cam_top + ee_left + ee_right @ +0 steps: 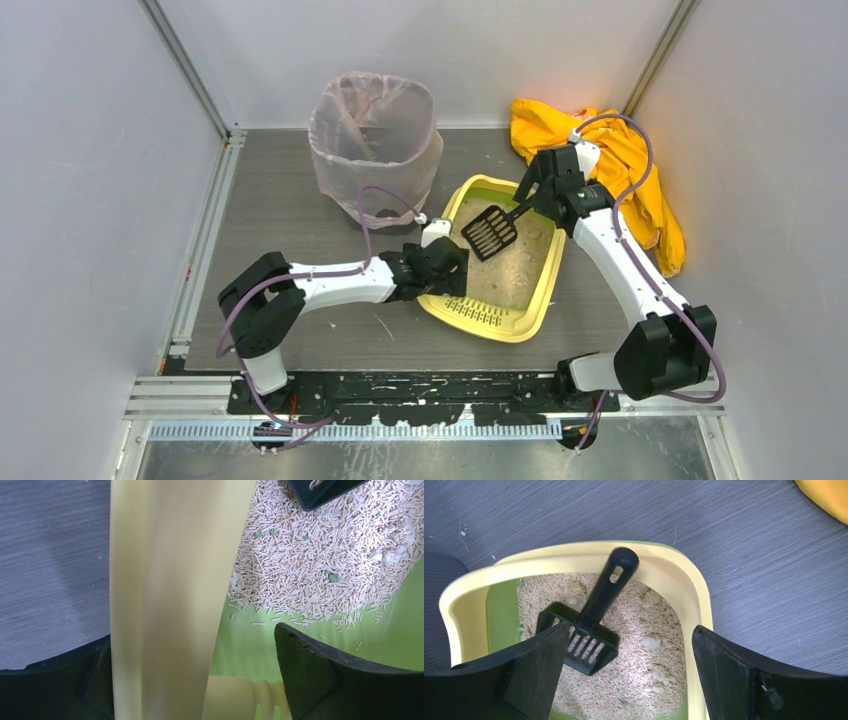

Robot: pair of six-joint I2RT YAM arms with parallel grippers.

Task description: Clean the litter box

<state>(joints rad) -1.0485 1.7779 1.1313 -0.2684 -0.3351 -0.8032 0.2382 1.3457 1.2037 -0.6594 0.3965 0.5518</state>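
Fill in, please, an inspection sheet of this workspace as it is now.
Surface: grey table, a few pale specks.
Job's things: litter box askew on it; litter with pale clumps and green bits; black scoop lying inside, handle end at the rim.
Clutter: yellow cloth at the back right; pink-lined bin.
Grippers: left gripper open, astride the box's side wall; right gripper open above the scoop, not touching.
Cables: purple cables along both arms.
Surroundings: pale walls, metal frame.
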